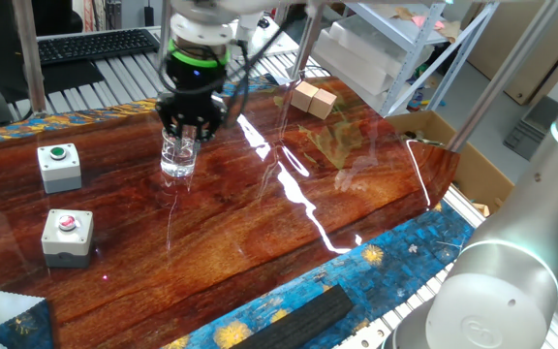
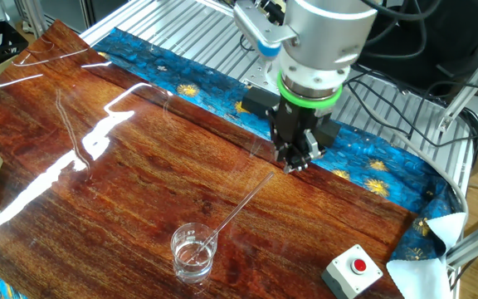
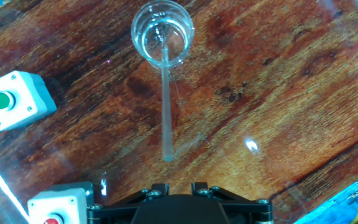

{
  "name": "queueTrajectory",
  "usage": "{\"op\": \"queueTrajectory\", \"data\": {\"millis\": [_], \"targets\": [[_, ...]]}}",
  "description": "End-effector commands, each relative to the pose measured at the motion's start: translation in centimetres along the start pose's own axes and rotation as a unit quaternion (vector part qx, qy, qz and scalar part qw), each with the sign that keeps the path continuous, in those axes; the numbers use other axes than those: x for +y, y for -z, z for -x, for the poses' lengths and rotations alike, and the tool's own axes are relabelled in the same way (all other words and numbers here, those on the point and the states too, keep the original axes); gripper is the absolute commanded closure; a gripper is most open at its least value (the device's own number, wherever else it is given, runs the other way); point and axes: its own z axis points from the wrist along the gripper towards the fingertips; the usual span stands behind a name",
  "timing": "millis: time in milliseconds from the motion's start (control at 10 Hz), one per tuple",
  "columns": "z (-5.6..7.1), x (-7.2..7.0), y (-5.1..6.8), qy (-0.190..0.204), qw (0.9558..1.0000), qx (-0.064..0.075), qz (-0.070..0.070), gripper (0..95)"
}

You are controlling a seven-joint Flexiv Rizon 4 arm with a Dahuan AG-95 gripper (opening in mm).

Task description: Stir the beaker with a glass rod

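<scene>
The hand (image 2: 299,161) hangs above the tabletop (image 2: 139,166) with its fingers drawn close together, though I cannot tell whether they grip anything. Just below and ahead of it, the glass rod (image 3: 165,99) leans free, its upper end near the fingertips and its lower end resting inside the beaker (image 3: 162,33). The beaker stands upright on the wood ahead of the hand, with a green-button box (image 3: 14,99) and a red-button box (image 3: 61,204) off to one side.
</scene>
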Motion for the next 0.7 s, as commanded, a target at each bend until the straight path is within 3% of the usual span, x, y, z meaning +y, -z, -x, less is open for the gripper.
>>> {"op": "queueTrajectory", "data": {"millis": [100, 700], "targets": [[0.1, 0.1, -0.1, -0.003, 0.9999, -0.007, 0.007, 76.0], [1.4, 1.0, 0.0, -0.011, 0.9992, -0.039, -0.001, 76.0]]}}
